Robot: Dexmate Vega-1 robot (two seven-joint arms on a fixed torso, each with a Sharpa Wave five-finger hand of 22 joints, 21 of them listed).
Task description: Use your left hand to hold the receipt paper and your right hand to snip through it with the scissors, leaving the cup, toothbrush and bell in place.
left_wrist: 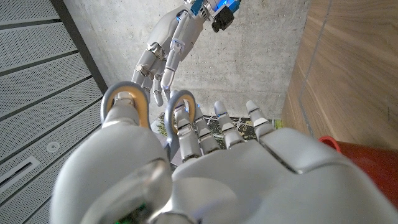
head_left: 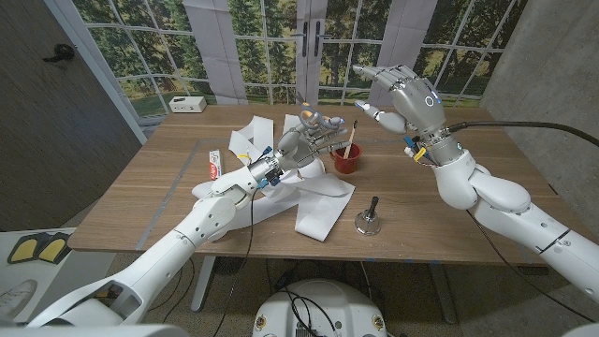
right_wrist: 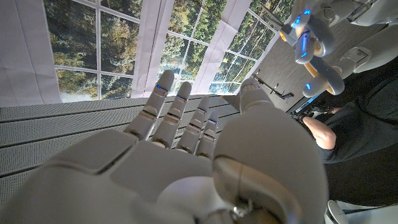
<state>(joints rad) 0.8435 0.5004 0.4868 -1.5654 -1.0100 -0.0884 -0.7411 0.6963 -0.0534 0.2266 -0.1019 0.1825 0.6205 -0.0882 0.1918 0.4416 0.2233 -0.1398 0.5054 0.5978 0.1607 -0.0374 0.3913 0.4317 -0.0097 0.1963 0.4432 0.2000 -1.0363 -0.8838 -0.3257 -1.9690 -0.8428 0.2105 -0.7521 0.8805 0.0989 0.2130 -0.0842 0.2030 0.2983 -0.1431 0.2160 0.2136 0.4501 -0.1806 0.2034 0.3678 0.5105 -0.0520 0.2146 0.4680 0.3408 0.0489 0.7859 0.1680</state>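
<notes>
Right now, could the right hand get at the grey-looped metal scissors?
Likely yes: the left hand seems to hold the grey-looped metal scissors up beside the red plastic cup, and the open right hand hangs in the air close by with nothing between them.

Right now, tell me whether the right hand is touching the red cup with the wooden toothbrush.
Apart. The head view shows the right hand raised above the table, open wood between it and the red cup.

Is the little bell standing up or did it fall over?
Standing up. The bell sits on its round base on the table, with its dark handle pointing up.
</notes>
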